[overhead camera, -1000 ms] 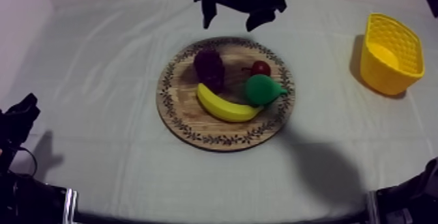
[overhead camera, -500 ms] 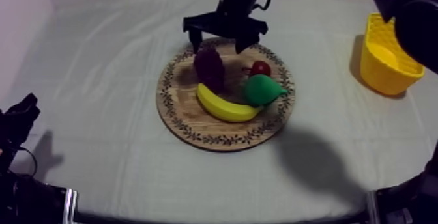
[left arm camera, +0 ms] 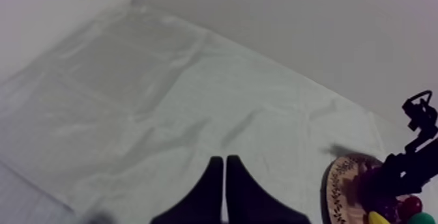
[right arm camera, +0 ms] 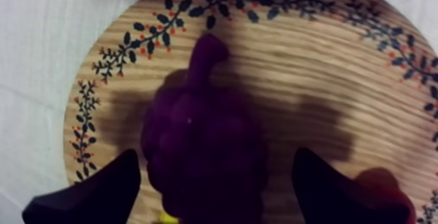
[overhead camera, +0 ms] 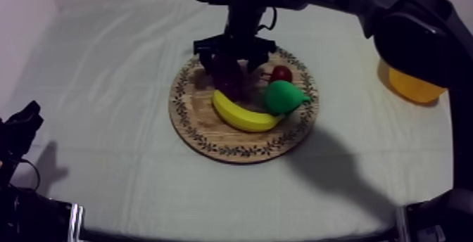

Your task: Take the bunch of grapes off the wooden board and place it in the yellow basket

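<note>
Your bench (overhead camera: 105,83) and wooden board (overhead camera: 200,125) lie unchanged. Your right gripper (overhead camera: 232,63) has dropped from the far edge onto the board, fingers (right arm camera: 91,191) spread either side of the bunch of grapes (right arm camera: 202,142), which rests there ungrasped. Closing looks due next. Left gripper (left arm camera: 225,165) sits clenched on nothing.

Left jaws: pressed together in a narrow wedge, above bare cloth (left arm camera: 195,77).
Bench (left arm camera: 98,129): covered by the rumpled grey-white cloth.
Board (left arm camera: 337,186): wooden with a patterned rim, well apart from the left jaws.
Grapes (left arm camera: 373,189): dark purple, on the board.
Right arm (left arm camera: 412,163): down over the grapes.
Small red fruit (left arm camera: 412,205): on the board, just beside the grapes.
</note>
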`<state>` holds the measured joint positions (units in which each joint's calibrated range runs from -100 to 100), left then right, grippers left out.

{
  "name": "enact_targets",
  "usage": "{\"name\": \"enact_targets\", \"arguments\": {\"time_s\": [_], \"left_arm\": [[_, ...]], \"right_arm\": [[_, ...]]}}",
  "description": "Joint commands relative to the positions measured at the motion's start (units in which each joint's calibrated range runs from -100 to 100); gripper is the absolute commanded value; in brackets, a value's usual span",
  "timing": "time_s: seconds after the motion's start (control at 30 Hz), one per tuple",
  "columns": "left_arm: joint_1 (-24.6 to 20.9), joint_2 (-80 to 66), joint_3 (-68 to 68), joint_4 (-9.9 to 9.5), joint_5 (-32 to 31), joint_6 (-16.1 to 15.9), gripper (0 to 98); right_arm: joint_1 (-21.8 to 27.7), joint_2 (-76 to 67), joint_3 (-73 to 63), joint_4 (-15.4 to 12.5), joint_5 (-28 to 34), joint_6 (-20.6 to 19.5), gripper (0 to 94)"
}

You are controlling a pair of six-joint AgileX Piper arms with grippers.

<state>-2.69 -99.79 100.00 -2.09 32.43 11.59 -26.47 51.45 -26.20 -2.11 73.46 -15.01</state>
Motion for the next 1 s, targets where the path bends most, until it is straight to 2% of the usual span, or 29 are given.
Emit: {"name": "enact_targets", "arguments": {"time_s": [0.0,0.1,0.27,0.37,0.53,0.77,0.97], "left_arm": [[-0.03,0.05,0.00,0.01,-0.01,0.01,0.1],[-0.03,0.05,0.00,0.01,-0.01,0.01,0.1],[-0.03,0.05,0.00,0.01,-0.01,0.01,0.1],[-0.03,0.05,0.00,0.01,-0.01,0.01,0.1],[-0.03,0.05,0.00,0.01,-0.01,0.01,0.1],[-0.03,0.05,0.00,0.01,-0.01,0.01,0.1],[-0.03,0.05,0.00,0.01,-0.01,0.01,0.1]], "right_arm": [[0.01,1.05,-1.14,-0.11,0.78,0.09,77.6],[0.02,2.06,-2.13,-0.08,0.96,0.18,72.4],[-0.31,2.44,-2.41,0.63,0.92,0.15,52.8],[-0.47,1.99,-2.05,1.12,1.17,0.05,48.2],[-0.16,-2.68,2.02,0.89,1.25,0.92,45.7],[1.01,-19.11,13.79,1.68,1.14,2.33,45.4],[5.36,-33.55,24.76,1.45,0.31,4.88,46.7]]}}
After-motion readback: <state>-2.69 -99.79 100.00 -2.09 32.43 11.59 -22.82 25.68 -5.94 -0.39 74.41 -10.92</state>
